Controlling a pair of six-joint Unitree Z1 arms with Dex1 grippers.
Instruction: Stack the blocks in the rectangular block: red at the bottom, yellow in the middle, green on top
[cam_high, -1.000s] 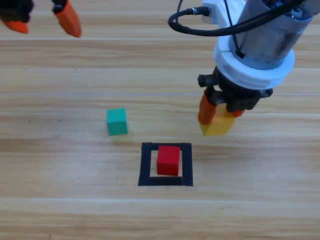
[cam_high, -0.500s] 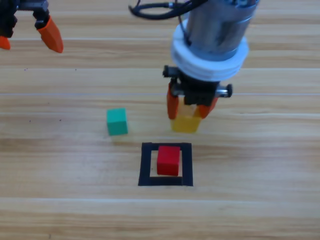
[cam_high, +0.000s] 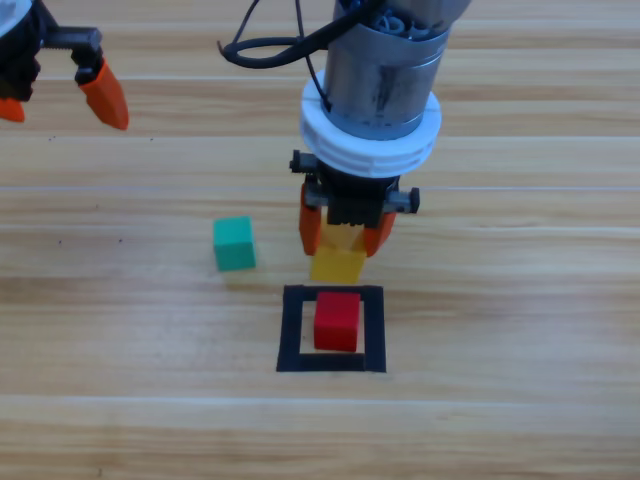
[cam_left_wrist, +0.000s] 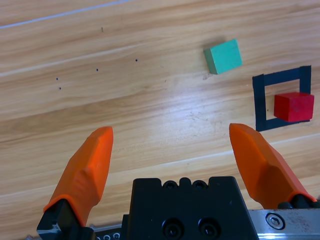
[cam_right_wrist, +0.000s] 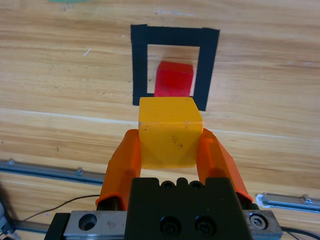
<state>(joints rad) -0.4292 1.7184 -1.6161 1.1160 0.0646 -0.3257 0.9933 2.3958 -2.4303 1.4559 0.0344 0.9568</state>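
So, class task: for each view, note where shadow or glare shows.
High view: the green cube casts a soft shadow below it. Left wrist view: a pale sheen lies on the wood between the open left pincer and the tape outline. Right wrist view: the yellow cube looks evenly lit.

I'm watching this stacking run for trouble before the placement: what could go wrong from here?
The right pincer grips the small yellow cube beside the black tape rectangle, not yet above the small red cube. Released off-centre, it could slide off. The red cube sits loose on the wood, so a low approach might push it out of the outline. The small teal-green cube lies nearby; a sideways swing could hit it.
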